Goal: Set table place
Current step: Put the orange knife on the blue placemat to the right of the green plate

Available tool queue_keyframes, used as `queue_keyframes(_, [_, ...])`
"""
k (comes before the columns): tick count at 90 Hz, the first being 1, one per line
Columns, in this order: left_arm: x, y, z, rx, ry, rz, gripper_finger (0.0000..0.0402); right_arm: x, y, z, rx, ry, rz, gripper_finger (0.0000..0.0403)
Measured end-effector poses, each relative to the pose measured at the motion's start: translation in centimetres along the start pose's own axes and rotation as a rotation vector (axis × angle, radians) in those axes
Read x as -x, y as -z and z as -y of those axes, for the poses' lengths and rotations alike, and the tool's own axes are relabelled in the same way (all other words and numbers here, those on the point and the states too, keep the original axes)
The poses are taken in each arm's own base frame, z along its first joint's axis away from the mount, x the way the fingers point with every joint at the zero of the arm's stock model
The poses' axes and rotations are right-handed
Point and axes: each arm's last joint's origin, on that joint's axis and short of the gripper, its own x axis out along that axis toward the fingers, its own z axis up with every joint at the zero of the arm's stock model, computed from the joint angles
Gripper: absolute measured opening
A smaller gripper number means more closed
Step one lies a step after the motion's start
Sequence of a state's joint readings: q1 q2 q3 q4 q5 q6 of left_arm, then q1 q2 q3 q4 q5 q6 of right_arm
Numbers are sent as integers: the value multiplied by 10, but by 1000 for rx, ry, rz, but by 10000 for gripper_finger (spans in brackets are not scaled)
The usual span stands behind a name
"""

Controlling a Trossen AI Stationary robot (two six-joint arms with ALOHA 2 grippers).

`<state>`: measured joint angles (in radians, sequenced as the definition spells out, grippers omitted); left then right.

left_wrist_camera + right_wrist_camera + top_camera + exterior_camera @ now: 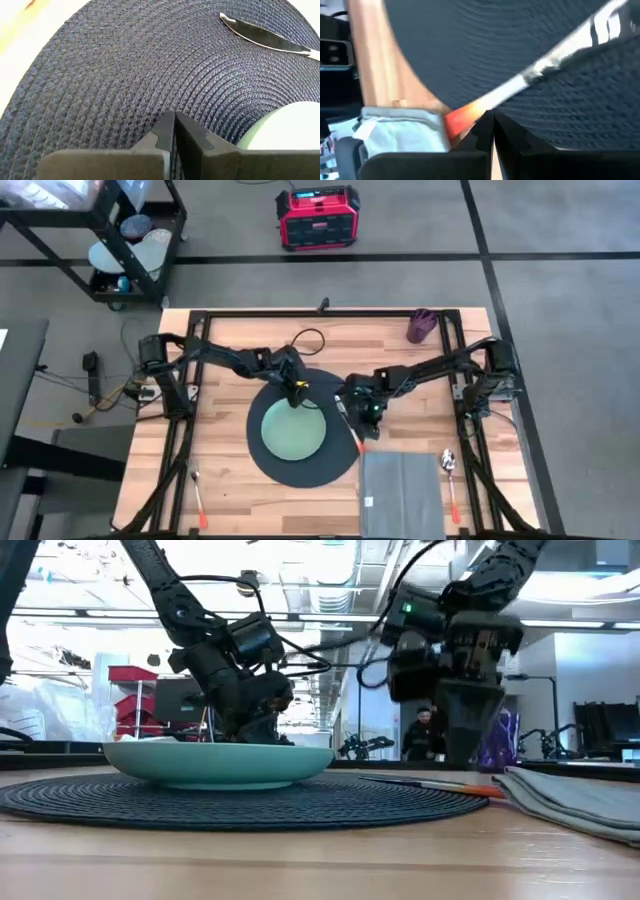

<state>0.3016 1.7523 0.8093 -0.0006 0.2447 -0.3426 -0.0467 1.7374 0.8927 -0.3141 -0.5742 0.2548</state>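
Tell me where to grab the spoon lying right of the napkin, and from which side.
Grip the spoon at its orange handle, coming straight down from above. It lies flat on the table, bowl pointing away, handle long and narrow, so a pincer closing across the handle's width looks likeliest to hold. The napkin lies close alongside.

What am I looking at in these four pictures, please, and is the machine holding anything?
Two robot arms work at a wooden table. One picture looks down from above, one level across the tabletop, two from cameras on the wrists. On the table lie a dark round placemat bearing a green plate and a knife, a grey napkin, a spoon and a fork. The left hand is by the plate, the right hand by the knife; both look shut, holding nothing.
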Motion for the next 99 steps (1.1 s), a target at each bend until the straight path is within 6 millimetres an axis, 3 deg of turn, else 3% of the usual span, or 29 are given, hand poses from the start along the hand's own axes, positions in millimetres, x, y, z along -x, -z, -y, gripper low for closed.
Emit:
queue_keyframes(80, [0,-5,1,89,-6,60,0,-7,10,-6,199,-92,-64,0])
queue_keyframes(99, [0,-6,2,94,0,73,0,-24,1,0,201,-155,-78,0])
